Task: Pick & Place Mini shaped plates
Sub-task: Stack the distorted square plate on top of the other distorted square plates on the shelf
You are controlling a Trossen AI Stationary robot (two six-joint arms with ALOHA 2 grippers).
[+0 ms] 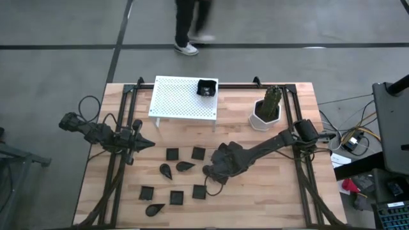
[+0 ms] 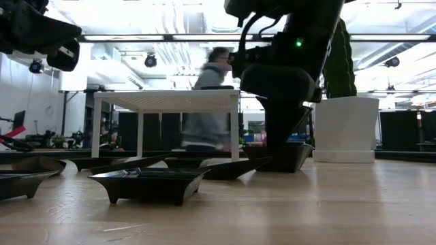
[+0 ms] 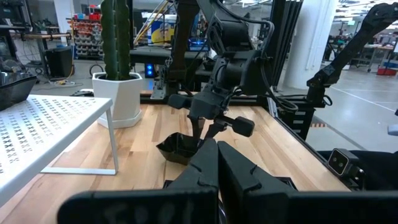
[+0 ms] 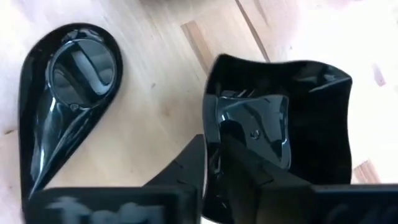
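Landmark: white perforated metal rack [image 1: 183, 97], standing at the far middle of the pale wooden tabletop [image 1: 268, 191].
On the rack: one black raised-rim square plate [image 1: 206, 87], in its corner nearest the white pot with the green cactus [image 1: 266, 110].
Loose plates: small glossy black dishes [image 1: 172, 154], flat squares and teardrops, scattered on the tabletop in front of the rack.
Right hand [image 4: 214, 165]: lowered in front of the rack, fingers pinching one rim of a glossy black square dish with raised corners [image 4: 280, 134]; the dish sits on the wood.
Neighbour: a black teardrop plate [image 4: 65, 93] lies just beside that dish, not touching it.
Left hand [image 3: 216, 163]: raised off the rack's open side, fingers pressed together, holding nothing.
Beyond the tabletop: a person [image 2: 208, 102] behind the rack.
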